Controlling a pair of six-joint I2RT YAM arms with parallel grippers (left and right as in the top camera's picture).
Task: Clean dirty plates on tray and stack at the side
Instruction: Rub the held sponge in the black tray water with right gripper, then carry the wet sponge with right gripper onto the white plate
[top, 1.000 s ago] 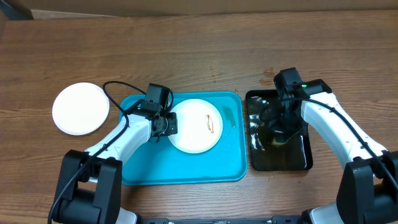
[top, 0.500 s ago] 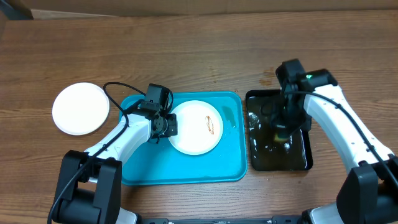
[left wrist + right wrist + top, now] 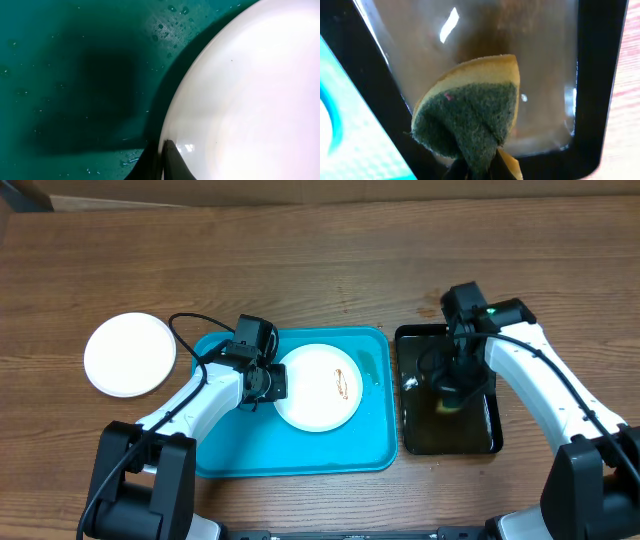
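Note:
A white plate (image 3: pixel 318 386) with a reddish-brown smear lies on the turquoise tray (image 3: pixel 300 450). My left gripper (image 3: pixel 268 381) is shut on that plate's left rim; the left wrist view shows the plate (image 3: pixel 250 95) pinched between the dark fingers (image 3: pixel 172 162) above the wet tray (image 3: pixel 75 75). A second white plate (image 3: pixel 129 354) rests on the bare wood at the left. My right gripper (image 3: pixel 453 388) hovers over the black tray (image 3: pixel 412 435), shut on a yellow and green sponge (image 3: pixel 475 110) that hangs folded above the water.
The black tray (image 3: pixel 600 75) holds brownish water and sits just right of the turquoise tray. Cardboard (image 3: pixel 300 188) lines the table's far edge. A black cable (image 3: pixel 190 330) loops over the left arm.
The right gripper with the sponge lifted, shifted slightly within the black tray and settled again. The held plate nudged a little to the right.

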